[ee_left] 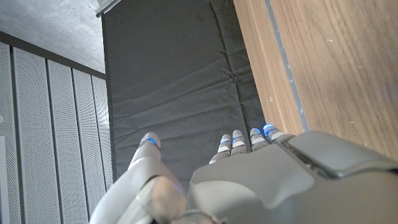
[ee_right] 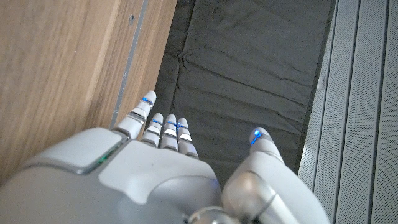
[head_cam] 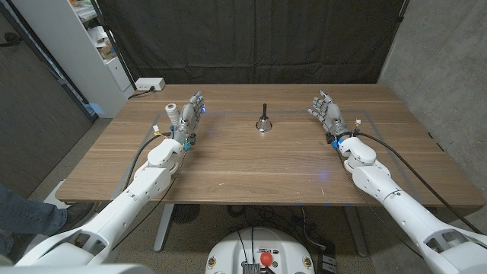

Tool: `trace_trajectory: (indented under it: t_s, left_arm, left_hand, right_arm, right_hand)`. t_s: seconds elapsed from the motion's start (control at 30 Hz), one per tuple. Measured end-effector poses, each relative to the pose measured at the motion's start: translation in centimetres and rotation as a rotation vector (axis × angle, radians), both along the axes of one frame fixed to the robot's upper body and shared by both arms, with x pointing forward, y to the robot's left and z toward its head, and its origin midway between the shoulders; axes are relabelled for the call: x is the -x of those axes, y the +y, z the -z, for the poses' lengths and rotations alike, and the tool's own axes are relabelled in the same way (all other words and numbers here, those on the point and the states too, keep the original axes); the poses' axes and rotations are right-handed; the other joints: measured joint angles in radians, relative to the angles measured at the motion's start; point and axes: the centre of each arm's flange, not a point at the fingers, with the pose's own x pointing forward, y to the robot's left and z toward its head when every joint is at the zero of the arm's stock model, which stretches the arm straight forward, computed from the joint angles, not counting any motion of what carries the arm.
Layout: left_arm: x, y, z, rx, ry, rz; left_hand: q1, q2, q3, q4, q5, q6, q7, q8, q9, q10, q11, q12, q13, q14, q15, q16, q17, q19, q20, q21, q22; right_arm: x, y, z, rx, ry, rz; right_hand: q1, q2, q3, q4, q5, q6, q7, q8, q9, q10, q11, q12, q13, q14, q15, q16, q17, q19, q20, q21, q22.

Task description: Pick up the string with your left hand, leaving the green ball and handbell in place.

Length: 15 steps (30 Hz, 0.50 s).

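Note:
A small pale spool of string (head_cam: 172, 113) stands upright on the wooden table (head_cam: 251, 171), at the back left. My left hand (head_cam: 192, 114) stands just to its right with the fingers apart and nothing in them; whether it touches the spool I cannot tell. The handbell (head_cam: 263, 123), dark handle up, stands at the table's middle, well right of that hand. My right hand (head_cam: 327, 113) is raised at the back right, fingers spread and empty. The left hand (ee_left: 249, 180) and the right hand (ee_right: 155, 174) appear from behind in their wrist views, fingers pointing toward the black curtain.
A white power strip (head_cam: 148, 84) lies at the table's back left corner. A white shelf (head_cam: 84, 46) stands left of the table and a black curtain (head_cam: 259, 38) hangs behind it. A person's leg (head_cam: 19, 209) shows at the lower left edge.

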Motion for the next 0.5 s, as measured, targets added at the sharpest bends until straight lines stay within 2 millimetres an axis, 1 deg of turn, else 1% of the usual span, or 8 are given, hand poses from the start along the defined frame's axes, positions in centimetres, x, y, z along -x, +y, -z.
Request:
trace_trajectory:
  t_s: [0.03,0.07,0.13,0.23,0.27,0.4,0.43,0.5]
  left_arm:
    - [0.09,0.08,0.00,0.011,-0.002,-0.001]
    - [0.00,-0.09,0.25,-0.012,0.009,-0.004]
    - [0.05,-0.14,0.34,-0.015,0.011,-0.005]
    - [0.15,-0.16,0.53,-0.014,0.012,-0.007]
    - [0.19,-0.11,0.55,-0.012,0.011,-0.009]
    - [0.38,0.06,0.55,-0.008,0.007,-0.014]
    - [0.43,0.12,0.52,-0.006,0.006,-0.015]
    - [0.58,0.37,0.36,0.008,0.000,-0.018]
  left_hand:
    - [0.000,0.000,0.000,0.000,0.000,0.003,0.003,0.004,0.000,0.000,0.000,0.000,-0.001,0.000,0.000,0.000,0.000,0.000,0.000,0.000,0.000]
    - [0.000,0.000,0.000,0.000,0.000,0.005,0.005,0.004,0.000,0.000,0.000,0.000,-0.002,0.000,0.000,0.000,0.000,0.000,0.000,0.000,0.000]
    - [0.001,0.001,0.000,0.000,0.000,0.005,0.005,0.004,0.000,0.000,0.000,0.000,-0.002,0.000,0.000,0.000,0.000,0.000,0.000,0.000,0.000]
    - [0.004,0.004,0.003,-0.003,0.000,0.013,-0.002,0.004,0.000,0.006,-0.004,0.000,-0.007,0.000,0.000,0.000,0.000,0.000,0.000,0.000,0.000]
    - [0.009,0.009,0.004,-0.004,0.000,0.016,-0.006,0.004,0.000,0.006,-0.005,0.000,-0.007,0.000,0.000,0.000,0.000,-0.001,0.001,0.000,0.000]
    - [0.013,0.013,0.004,-0.004,0.000,0.016,-0.006,0.004,0.000,0.008,-0.006,0.007,-0.011,0.004,-0.004,0.000,0.000,-0.007,0.007,0.000,0.000]
    - [0.013,0.013,0.007,-0.001,0.000,0.016,-0.006,0.004,0.000,0.012,-0.010,0.007,-0.011,0.004,-0.004,0.000,0.000,-0.007,0.007,0.000,0.000]
    - [0.017,0.017,0.011,-0.003,0.000,0.016,-0.006,0.004,0.000,0.012,-0.011,0.007,-0.011,0.004,-0.004,0.000,0.000,-0.007,0.007,0.000,0.000]
  right_arm:
    - [-0.01,0.03,0.02,0.004,0.001,-0.001]
    - [0.12,-0.16,-0.26,-0.042,-0.010,0.002]
    - [0.16,-0.13,-0.31,-0.050,-0.013,0.002]
    - [0.25,-0.08,-0.43,-0.055,-0.019,0.002]
    - [0.27,0.01,-0.41,-0.052,-0.019,0.002]
    - [0.37,0.23,-0.39,-0.044,-0.019,0.003]
    - [0.36,0.36,-0.31,-0.030,-0.016,0.002]
    - [0.29,0.63,-0.12,0.005,-0.009,0.000]
  right_hand:
    - [0.000,0.000,0.000,0.000,0.000,0.000,0.000,0.000,0.000,0.000,0.000,0.000,0.000,0.000,0.000,0.000,-0.001,0.000,0.000,0.000,0.000]
    - [0.000,0.000,0.000,0.000,0.000,0.000,0.000,0.000,0.000,0.000,0.000,0.000,0.000,-0.001,-0.001,0.000,-0.002,0.000,0.000,0.000,0.000]
    - [0.000,0.000,0.000,0.000,0.000,0.000,0.000,0.000,0.000,0.000,0.000,0.000,0.000,-0.004,-0.004,0.000,-0.002,0.000,0.000,0.000,0.000]
    - [0.000,0.000,0.000,0.000,0.000,0.006,-0.006,0.000,0.000,0.000,0.000,0.000,0.000,-0.004,-0.004,0.000,-0.002,0.000,0.000,0.000,0.000]
    - [0.000,0.000,0.000,0.000,0.000,0.006,-0.006,0.000,0.000,0.000,0.000,0.000,0.000,-0.004,-0.004,0.000,-0.002,0.000,0.000,0.000,0.000]
    - [0.000,0.000,0.000,0.000,0.000,0.006,-0.006,0.000,0.000,0.000,0.000,0.000,0.000,-0.004,-0.004,0.000,-0.002,0.000,0.000,0.000,0.000]
    - [0.000,0.000,0.000,0.000,0.004,0.006,-0.006,0.000,0.000,0.000,0.000,0.000,0.000,-0.004,-0.004,0.000,-0.002,0.000,0.000,0.000,0.000]
    - [0.000,0.000,0.000,0.000,0.008,0.006,-0.006,0.000,0.000,0.000,0.000,0.000,0.000,-0.004,-0.004,0.000,-0.002,0.000,0.000,-0.006,0.000]
